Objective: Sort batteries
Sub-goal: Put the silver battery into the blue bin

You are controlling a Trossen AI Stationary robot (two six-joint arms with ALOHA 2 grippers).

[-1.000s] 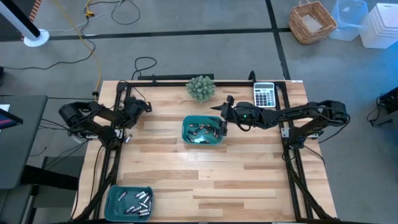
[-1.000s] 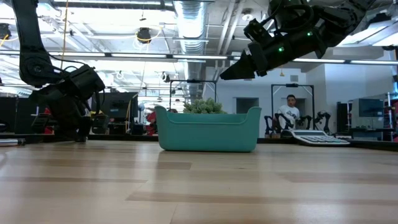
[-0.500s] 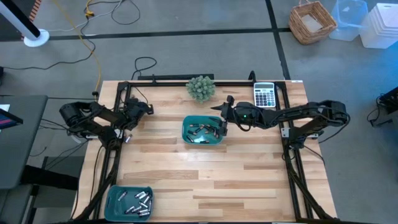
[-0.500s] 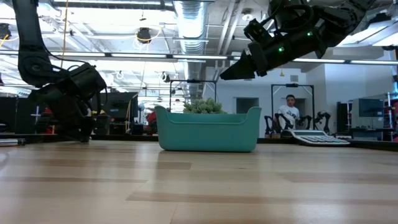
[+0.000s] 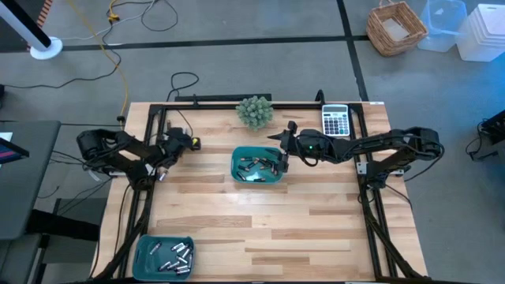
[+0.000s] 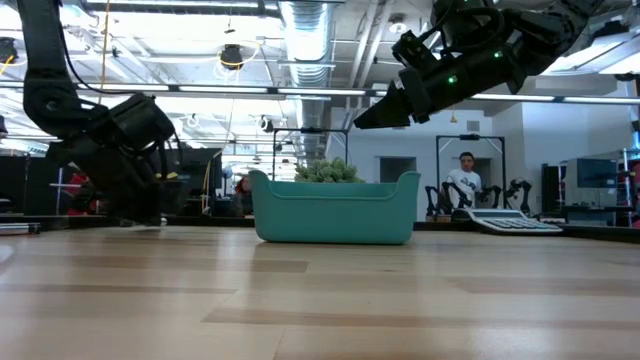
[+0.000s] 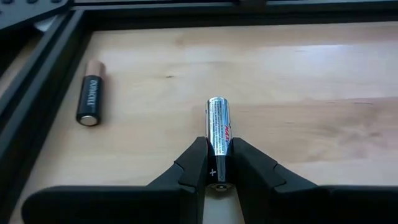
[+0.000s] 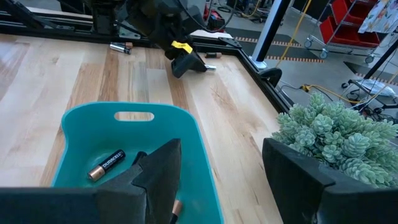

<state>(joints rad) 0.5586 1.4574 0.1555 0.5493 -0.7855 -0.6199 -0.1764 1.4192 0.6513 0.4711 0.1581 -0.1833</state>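
Note:
My left gripper (image 5: 186, 143) is at the table's far left, low over the wood, shut on a silver battery (image 7: 217, 127). A black and copper battery (image 7: 89, 99) lies on the table beside the dark frame rail. My right gripper (image 5: 278, 156) hangs open and empty above the right end of the middle teal tray (image 5: 240, 175), which holds several batteries (image 5: 254, 166); one shows in the right wrist view (image 8: 106, 165). A second teal tray (image 5: 142, 254) at the near left corner holds several batteries too. My left gripper pinches the silver battery between its two fingers (image 7: 194, 163) at the end marked with a plus (image 7: 214, 172). The battery lies along the fingers and sticks out ahead of them, about level. Whether it touches the table I cannot tell.
A small green plant (image 5: 255, 110) and a grey calculator (image 5: 336, 121) stand at the far edge. Dark frame rails (image 5: 237, 103) run round the table. Loose batteries (image 8: 121, 46) lie on the wood near the left gripper. A person (image 6: 463, 180) stands in the room behind.
My left gripper has moved a short way toward the table's right edge, toward the middle teal tray, staying low over the wood. My right gripper has kept still above the tray.

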